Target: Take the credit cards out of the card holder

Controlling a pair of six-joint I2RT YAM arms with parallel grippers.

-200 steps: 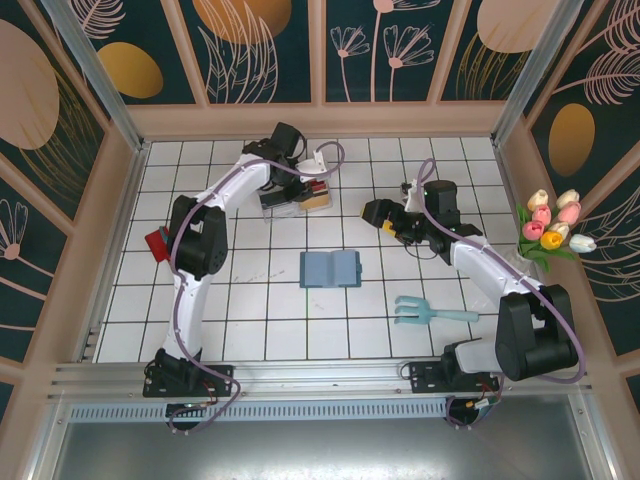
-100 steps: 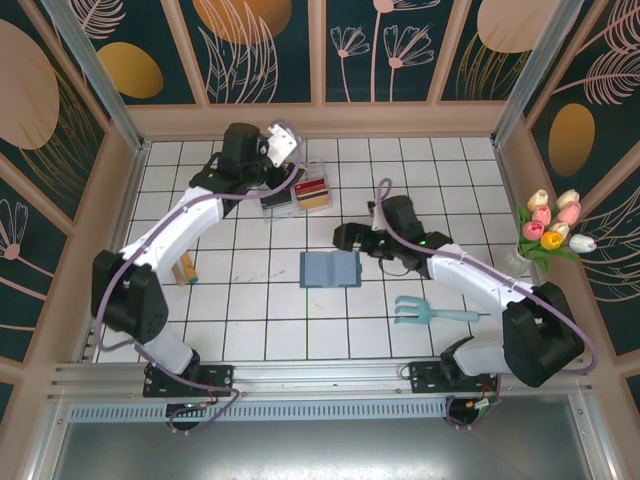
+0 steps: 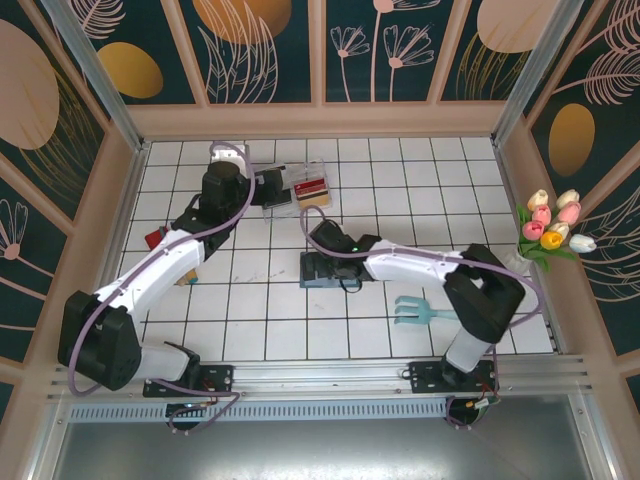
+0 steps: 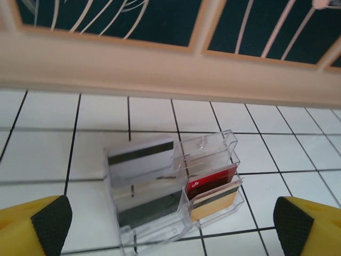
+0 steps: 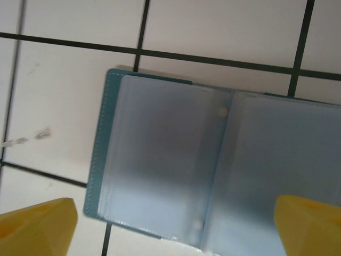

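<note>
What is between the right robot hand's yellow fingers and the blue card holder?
Nothing that can be seen. In the right wrist view the right gripper hangs open just over the card holder. The holder lies opened flat on the white tiled table, and its clear sleeves are uncovered, so the path down looks free.

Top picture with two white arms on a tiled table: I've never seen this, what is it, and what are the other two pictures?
Those are two robot arms bolted at the table's near edge, filmed from above. The other two pictures come from cameras on their wrists, and the yellow shapes in the corners are each arm's own fingers. The left fingers are spread open before a clear plastic tray holding a red card, a gold card, a dark card and a white-grey striped card. The right fingers hang open over the teal card holder, which lies open, its clear pockets looking empty. A teal fork toy lies nearby. Nothing is held.
</note>
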